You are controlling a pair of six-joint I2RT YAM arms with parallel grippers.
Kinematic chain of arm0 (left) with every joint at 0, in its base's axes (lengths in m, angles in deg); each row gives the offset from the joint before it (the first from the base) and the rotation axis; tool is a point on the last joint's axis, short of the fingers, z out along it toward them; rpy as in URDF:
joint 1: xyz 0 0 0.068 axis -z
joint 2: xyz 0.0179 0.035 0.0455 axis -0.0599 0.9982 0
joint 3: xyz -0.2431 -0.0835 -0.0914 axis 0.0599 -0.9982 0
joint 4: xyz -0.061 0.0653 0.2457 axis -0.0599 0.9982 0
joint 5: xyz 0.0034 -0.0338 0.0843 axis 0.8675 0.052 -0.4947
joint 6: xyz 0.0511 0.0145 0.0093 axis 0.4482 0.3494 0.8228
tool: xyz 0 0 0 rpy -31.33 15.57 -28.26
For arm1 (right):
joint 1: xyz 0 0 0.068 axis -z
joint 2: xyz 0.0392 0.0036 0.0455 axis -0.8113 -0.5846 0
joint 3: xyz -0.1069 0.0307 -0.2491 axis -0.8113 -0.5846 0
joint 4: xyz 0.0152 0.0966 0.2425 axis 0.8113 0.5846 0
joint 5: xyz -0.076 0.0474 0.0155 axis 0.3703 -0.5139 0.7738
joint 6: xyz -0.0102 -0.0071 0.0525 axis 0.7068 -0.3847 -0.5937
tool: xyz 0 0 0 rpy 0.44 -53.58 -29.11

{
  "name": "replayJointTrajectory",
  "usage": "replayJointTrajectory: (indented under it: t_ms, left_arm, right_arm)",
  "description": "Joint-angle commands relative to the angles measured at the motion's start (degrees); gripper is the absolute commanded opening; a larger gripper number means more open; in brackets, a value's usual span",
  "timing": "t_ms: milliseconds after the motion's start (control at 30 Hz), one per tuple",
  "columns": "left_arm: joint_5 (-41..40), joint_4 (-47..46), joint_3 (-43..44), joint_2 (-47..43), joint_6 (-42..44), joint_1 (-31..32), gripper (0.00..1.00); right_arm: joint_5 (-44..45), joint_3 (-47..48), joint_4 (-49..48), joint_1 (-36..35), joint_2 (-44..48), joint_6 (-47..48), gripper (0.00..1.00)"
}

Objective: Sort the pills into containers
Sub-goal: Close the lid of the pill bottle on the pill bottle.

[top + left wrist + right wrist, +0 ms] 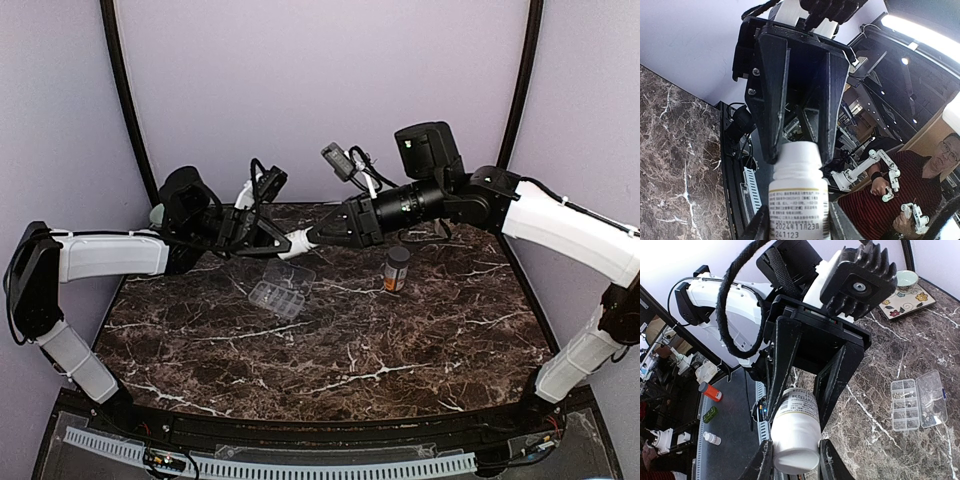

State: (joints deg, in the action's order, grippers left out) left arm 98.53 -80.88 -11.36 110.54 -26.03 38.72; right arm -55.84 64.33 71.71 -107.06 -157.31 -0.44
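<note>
Above table (400,340), bottle (297,242), date (797,226) left-wrist only

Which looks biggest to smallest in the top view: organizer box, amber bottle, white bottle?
1. organizer box, lid open
2. amber bottle
3. white bottle: only a sliver shows, so its rank below the amber one is unsure.

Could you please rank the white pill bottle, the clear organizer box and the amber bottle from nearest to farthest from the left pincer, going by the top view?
1. The white pill bottle: gripped in the left pincer, held up above the table.
2. The clear organizer box: lying open on the table, just nearer the camera than the pincer.
3. The amber bottle: upright, well off to the right.
</note>
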Motion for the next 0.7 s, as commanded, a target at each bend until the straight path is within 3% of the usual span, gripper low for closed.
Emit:
replayJointTrajectory:
  t_ms: [0, 267, 467, 667]
  left_arm:
    - [-9.1, -4.8, 4.7, -0.3, 0.7, 3.2, 0.00]
    - [-11.0, 4.2, 6.5, -1.4, 8.9, 3.9, 0.00]
    - [-13.2, 18.2, 9.5, -2.7, 20.0, 4.7, 0.00]
    - [-17.5, 25.9, 11.4, -4.0, 27.2, 5.3, 0.00]
  right_arm:
    - [-3.4, -1.4, -4.2, -3.1, -4.2, -2.5, 0.03]
    - [-2.8, -0.1, -4.3, -3.1, -5.6, -4.8, 0.01]
    - [-1.3, 2.4, -0.9, -3.1, -7.0, -4.4, 0.01]
    - [-0.3, 3.6, -0.4, -3.1, -7.8, -6.4, 0.00]
